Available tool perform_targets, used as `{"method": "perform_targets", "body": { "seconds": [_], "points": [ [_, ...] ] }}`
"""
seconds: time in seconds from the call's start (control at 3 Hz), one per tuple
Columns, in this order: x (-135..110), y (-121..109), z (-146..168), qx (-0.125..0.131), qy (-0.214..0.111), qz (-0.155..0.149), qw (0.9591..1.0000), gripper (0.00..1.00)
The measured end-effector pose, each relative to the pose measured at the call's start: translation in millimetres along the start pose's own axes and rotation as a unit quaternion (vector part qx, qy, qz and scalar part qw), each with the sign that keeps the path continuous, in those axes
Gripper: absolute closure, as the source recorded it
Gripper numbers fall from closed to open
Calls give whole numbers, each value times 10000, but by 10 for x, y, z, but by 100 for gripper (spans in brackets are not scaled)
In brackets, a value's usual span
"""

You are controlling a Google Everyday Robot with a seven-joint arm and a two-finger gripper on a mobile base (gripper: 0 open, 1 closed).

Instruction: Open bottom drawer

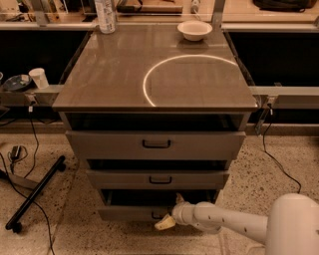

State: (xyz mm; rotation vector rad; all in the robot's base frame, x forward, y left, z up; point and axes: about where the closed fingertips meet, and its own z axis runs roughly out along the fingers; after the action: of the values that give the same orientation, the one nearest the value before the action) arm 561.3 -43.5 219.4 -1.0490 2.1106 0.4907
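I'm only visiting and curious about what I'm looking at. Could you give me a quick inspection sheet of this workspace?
Surface: cabinet top, grey-brown, with a bright curved light reflection.
Job's things: bottom drawer, lowest of three; a dark gap shows above its front; how far out it is, cannot tell.
Clutter: white bowl and bottle at the back of the top.
Grippers: gripper at the bottom drawer's handle, arm reaching in from the lower right.
Cables: right cable trailing on the floor; left cable hanging to the floor.
Surroundings: paper cup on a ledge at left; black stand leg on the speckled floor.
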Motion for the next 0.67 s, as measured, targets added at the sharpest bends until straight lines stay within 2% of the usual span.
{"method": "perform_targets", "body": {
  "seconds": [0.33, 0.67],
  "points": [
    [-85, -130, 225, 27, -129, 95, 9999, 0],
    [-64, -102, 280, -26, -151, 113, 9998, 0]
  ]
}}
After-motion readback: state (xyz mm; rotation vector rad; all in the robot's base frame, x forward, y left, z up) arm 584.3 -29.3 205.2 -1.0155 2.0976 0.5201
